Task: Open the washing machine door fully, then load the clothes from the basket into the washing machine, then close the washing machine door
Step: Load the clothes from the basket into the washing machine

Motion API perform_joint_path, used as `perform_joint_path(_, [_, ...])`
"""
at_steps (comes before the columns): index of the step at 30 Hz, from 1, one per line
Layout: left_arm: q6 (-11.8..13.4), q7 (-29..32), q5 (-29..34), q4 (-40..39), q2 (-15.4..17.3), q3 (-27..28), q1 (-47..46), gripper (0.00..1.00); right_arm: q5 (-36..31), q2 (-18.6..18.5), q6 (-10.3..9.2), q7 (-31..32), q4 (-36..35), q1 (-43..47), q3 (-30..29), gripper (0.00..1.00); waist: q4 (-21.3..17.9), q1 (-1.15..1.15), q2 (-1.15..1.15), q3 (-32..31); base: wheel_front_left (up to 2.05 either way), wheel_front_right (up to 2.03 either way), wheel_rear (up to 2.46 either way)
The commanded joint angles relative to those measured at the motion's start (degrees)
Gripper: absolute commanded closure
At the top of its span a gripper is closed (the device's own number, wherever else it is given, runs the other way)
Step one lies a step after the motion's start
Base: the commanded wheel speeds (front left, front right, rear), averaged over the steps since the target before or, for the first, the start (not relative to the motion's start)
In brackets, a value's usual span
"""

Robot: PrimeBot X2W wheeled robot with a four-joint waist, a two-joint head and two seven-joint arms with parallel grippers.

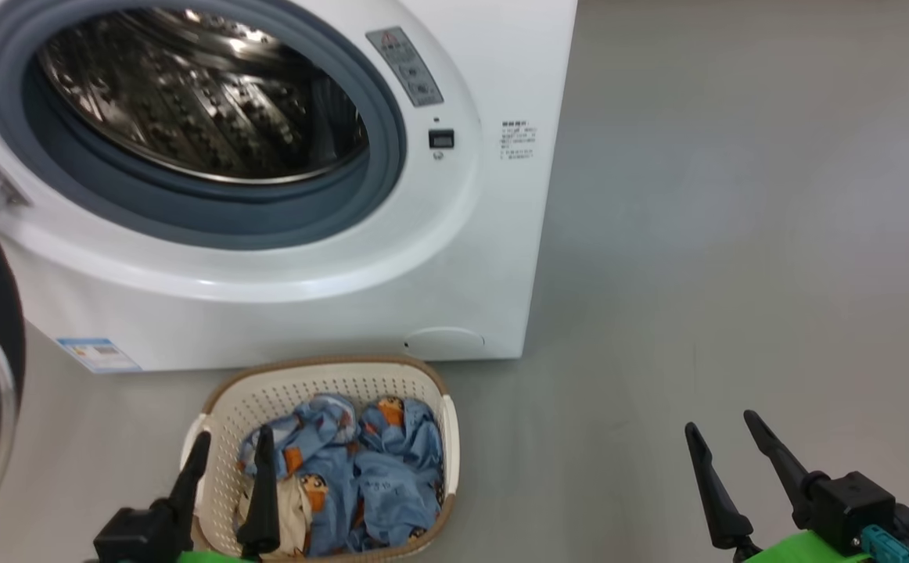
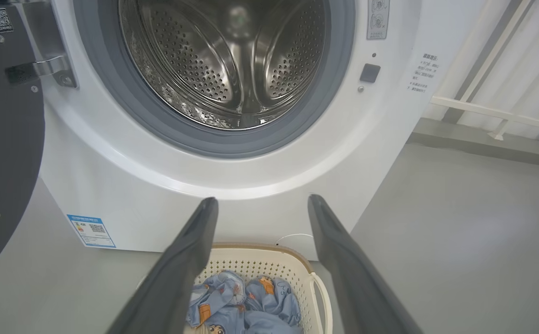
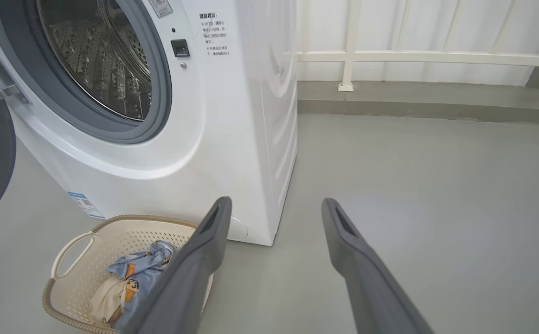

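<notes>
My left gripper (image 1: 234, 432), spread wide and empty, hangs over the basket's (image 1: 329, 362) near left edge with the clothes (image 1: 368, 469) just ahead and below it, so it is the nearer arm; my right gripper (image 1: 720, 421), equally wide, is well off right over the floor (image 1: 736, 234).

Bright, even, soft light — only faint shadows on the floor (image 1: 736, 234). Sharp glints scatter across the drum (image 1: 188, 94) — wrist views bow the washing machine (image 2: 112, 185) at their edges.
</notes>
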Motion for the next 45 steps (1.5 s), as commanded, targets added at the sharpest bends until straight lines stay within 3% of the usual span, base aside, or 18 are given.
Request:
perform_joint_path(1, [-0.3, -0.3, -0.1, -0.2, 0.9, 1.7, -2.8, 0.00, -0.3, -0.2, 0.09, -0.3, -1.3, -2.3, 1.2, 0.00, -1.1, 0.00, 0.00, 3.4, 0.00, 0.00, 0.00])
perform_joint_path(14, [-3.8, -0.2, 0.7, 11.7, 2.4, 0.2, -11.4, 0.00, -0.4, -0.2, 0.09, -2.2, -4.4, -6.3, 2.0, 0.00, -8.2, 0.00, 0.00, 17.2, 0.00, 0.00, 0.00])
perform_joint_path(27, [-7.9, 2.6, 2.3, 35.3, 7.1, -1.4, -27.5, 0.00, 1.6, -0.2, 0.09, -5.7, -4.1, -10.9, 4.1, 0.00, -16.6, 0.00, 0.00, 30.5, 0.00, 0.00, 0.00])
perform_joint_path(36, [-10.2, 9.4, 2.8, 48.7, 9.6, -5.4, -37.8, 0.00, 1.6, -0.2, 0.09, -7.0, -3.0, -12.8, 6.3, 0.00, -20.7, 0.00, 0.00, 36.7, 0.00, 0.00, 0.00])
perform_joint_path(45, [-10.6, 14.7, 1.0, 58.6, 12.2, -7.5, -45.1, 0.00, 2.7, -0.2, 0.09, -7.9, -2.7, -14.3, 8.0, 0.00, -24.6, 0.00, 0.00, 40.9, 0.00, 0.00, 0.00])
